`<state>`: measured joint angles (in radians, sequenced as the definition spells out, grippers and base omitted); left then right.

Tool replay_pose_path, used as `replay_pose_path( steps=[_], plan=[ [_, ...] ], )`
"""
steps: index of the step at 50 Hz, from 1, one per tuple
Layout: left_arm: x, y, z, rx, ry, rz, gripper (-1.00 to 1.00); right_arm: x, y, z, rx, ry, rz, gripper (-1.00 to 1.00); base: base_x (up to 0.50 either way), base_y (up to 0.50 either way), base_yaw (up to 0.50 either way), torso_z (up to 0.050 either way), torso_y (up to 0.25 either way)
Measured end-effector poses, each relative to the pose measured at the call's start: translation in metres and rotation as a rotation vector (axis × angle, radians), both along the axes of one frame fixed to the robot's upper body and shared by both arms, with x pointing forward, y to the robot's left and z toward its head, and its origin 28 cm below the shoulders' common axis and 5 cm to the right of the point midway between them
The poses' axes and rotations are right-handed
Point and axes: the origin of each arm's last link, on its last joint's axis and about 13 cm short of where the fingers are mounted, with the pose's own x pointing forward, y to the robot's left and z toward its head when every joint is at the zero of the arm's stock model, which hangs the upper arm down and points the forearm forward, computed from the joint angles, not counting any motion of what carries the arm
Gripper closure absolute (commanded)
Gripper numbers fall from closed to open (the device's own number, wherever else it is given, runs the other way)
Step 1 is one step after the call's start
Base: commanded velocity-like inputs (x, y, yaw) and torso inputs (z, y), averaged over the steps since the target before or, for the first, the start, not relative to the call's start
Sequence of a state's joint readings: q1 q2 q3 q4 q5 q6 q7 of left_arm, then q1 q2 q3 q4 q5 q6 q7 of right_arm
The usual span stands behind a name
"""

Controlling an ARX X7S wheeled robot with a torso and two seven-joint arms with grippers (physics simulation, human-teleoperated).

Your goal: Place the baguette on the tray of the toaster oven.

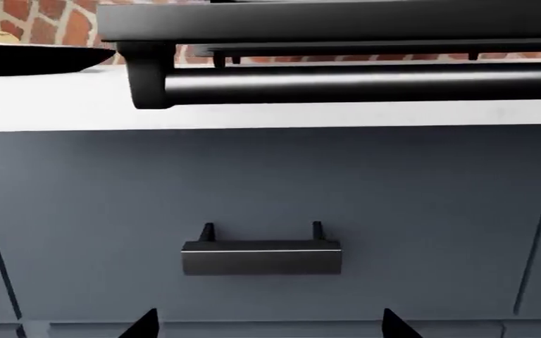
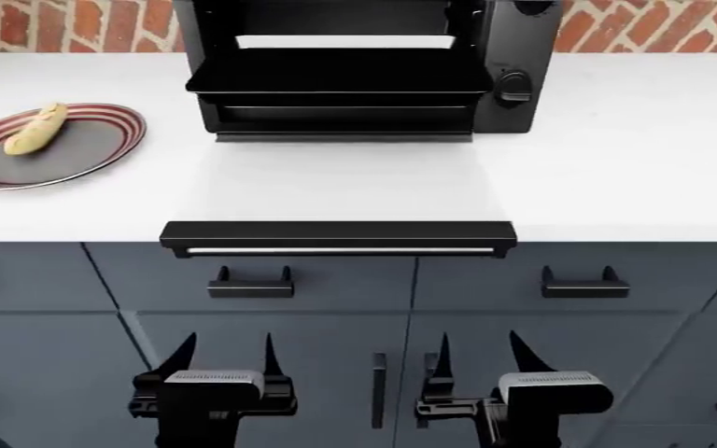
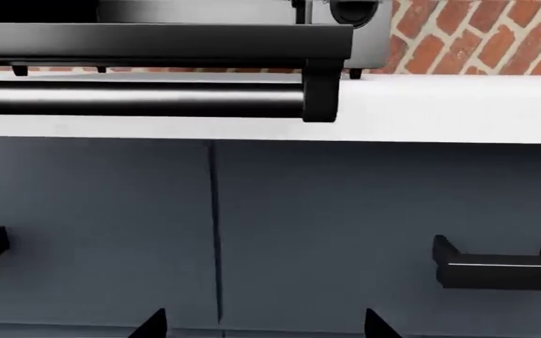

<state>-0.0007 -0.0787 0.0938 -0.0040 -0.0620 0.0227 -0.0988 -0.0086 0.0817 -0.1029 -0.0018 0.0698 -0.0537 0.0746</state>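
Observation:
The baguette (image 2: 35,129), a short golden-tan loaf, lies on an oval grey plate with red rings (image 2: 91,149) at the counter's far left. The black toaster oven (image 2: 358,65) stands at the back centre with its door (image 2: 337,187) folded down flat onto the counter. The black tray (image 2: 340,75) sits pulled out of the cavity above the door. My left gripper (image 2: 225,359) and right gripper (image 2: 477,357) are both open and empty, low in front of the cabinet drawers, well below the counter. The left wrist view shows the oven door handle (image 1: 365,83).
Grey drawers with black handles (image 2: 250,283) (image 2: 584,282) run under the white counter (image 2: 633,159). A brick wall (image 2: 657,26) backs the counter. A round oven knob (image 2: 513,86) sits on the right panel.

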Motion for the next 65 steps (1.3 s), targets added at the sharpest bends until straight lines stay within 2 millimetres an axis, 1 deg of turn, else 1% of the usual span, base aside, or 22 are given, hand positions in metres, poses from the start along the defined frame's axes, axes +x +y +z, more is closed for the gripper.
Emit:
replay_pose_path(
  steps=[28,34,42,44,46,50,54,59,65],
  plan=[
    [0.0,0.0,0.0,0.002,-0.002,0.0,-1.0,0.0,0.0,0.0,0.002,0.001,0.006,-1.0,0.0,0.5,0.0,0.0,0.0],
    [0.0,0.0,0.0,0.003,-0.002,0.001,-1.0,0.0,0.0,0.0,0.008,0.002,0.007,-1.0,0.0,0.3,0.0,0.0,0.0],
    [0.0,0.002,0.002,0.008,0.001,0.004,-1.0,-0.001,-0.001,0.001,0.013,0.007,0.001,-1.0,0.0,0.0,0.0,0.0,0.0],
    [0.0,0.001,0.011,0.012,0.0,-0.005,-1.0,-0.003,-0.001,0.008,0.011,0.01,0.005,-1.0,0.0,0.0,0.0,0.0,0.0],
    [0.002,-0.001,0.029,0.002,-0.035,-0.018,-1.0,-0.004,0.0,0.02,0.012,-0.007,0.015,-1.0,0.0,0.0,0.0,0.0,0.0],
    [0.003,-0.002,0.069,-0.031,-0.126,-0.034,-1.0,-0.008,0.001,0.057,0.014,-0.112,0.036,-1.0,0.0,0.0,0.0,0.0,0.0],
    [0.0,-0.001,0.099,-0.052,-0.193,-0.042,-1.0,-0.014,0.002,0.088,0.006,-0.196,0.048,-1.0,0.0,0.0,0.0,0.0,0.0],
    [-0.003,0.001,0.124,-0.059,-0.255,-0.047,-1.0,-0.02,0.001,0.119,-0.019,-0.269,0.057,-1.0,0.0,0.0,0.0,0.0,0.0],
    [0.001,0.004,0.147,-0.046,-0.307,-0.051,-1.0,-0.023,-0.001,0.149,-0.058,-0.33,0.063,-1.0,0.0,0.0,0.0,0.0,0.0]
  ],
)
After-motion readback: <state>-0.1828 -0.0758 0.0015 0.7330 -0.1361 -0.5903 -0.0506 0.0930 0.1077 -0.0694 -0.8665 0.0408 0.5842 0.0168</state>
